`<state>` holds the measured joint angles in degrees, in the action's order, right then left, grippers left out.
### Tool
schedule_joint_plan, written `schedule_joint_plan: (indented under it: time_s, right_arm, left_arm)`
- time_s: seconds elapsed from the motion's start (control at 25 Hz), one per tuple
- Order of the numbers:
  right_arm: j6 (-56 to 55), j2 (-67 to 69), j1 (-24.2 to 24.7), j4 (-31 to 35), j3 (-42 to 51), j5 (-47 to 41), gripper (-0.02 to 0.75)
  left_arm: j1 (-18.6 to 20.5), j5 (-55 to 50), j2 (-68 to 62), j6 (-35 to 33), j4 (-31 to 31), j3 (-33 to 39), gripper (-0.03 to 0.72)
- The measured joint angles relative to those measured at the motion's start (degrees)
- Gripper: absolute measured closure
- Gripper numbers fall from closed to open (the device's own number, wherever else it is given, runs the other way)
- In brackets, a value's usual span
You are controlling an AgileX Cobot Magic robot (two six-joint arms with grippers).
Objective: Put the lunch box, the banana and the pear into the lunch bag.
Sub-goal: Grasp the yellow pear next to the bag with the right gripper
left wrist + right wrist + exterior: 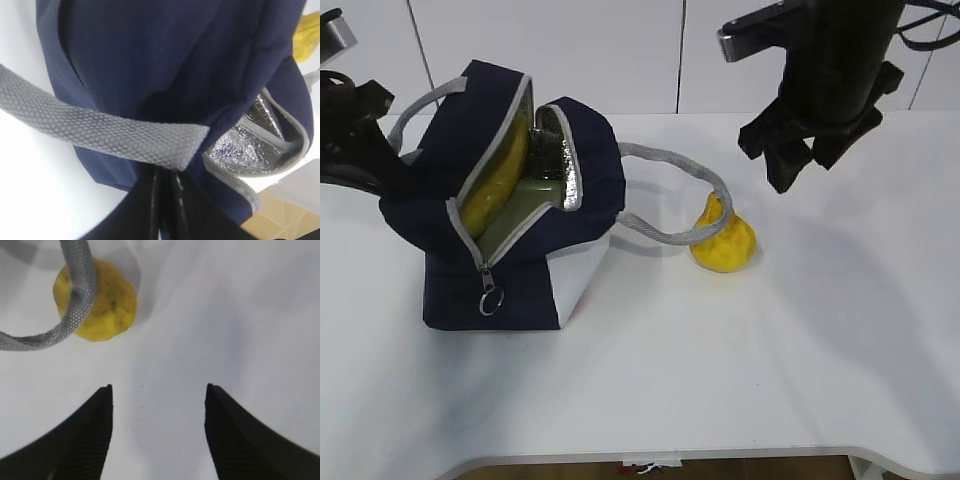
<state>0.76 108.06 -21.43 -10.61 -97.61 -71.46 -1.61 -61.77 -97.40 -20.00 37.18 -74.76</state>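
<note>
The navy lunch bag (520, 290) stands open at the left of the table. Inside it the yellow banana (498, 180) leans against one wall, beside the sage-green lid of the lunch box (520, 205). The pear (723, 240) sits on the table just right of the bag, and a grey handle loop (670, 200) lies across it. My left gripper (167, 175) is shut on the bag's other grey handle (100, 132) where it meets the navy fabric. My right gripper (800, 165) hangs open and empty above the table, up and to the right of the pear (100, 305).
The zipper's ring pull (488, 297) hangs at the bag's front corner. Silver foil lining (250, 145) shows at the mouth. The table's front edge (670, 455) runs along the bottom of the exterior view. A white wall stands behind.
</note>
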Motion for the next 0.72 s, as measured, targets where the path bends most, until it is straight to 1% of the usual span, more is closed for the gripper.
schedule_joint_plan:
  time_s: [0.16, 0.32, 0.52, 0.72]
  right_arm:
    - [0.00, 0.00, 0.00, 1.11, 0.74, 0.26, 0.269]
    - [0.00, 0.95, 0.00, 1.11, 0.74, 2.69, 0.269]
    - [0.00, 3.55, 0.00, 1.24, 0.77, 3.38, 0.269]
    - [-0.76, 4.82, 0.00, 2.52, 0.87, 6.99, 0.269]
  left_arm:
    - [0.00, -0.20, 0.00, 0.00, -0.11, 0.00, 0.695]
    - [0.00, -0.43, 0.00, 0.00, -0.11, 0.00, 0.695]
    - [0.00, -0.43, 0.00, 0.00, -0.11, 0.00, 0.695]
    - [0.00, -0.43, 0.00, 0.00, -0.11, 0.00, 0.695]
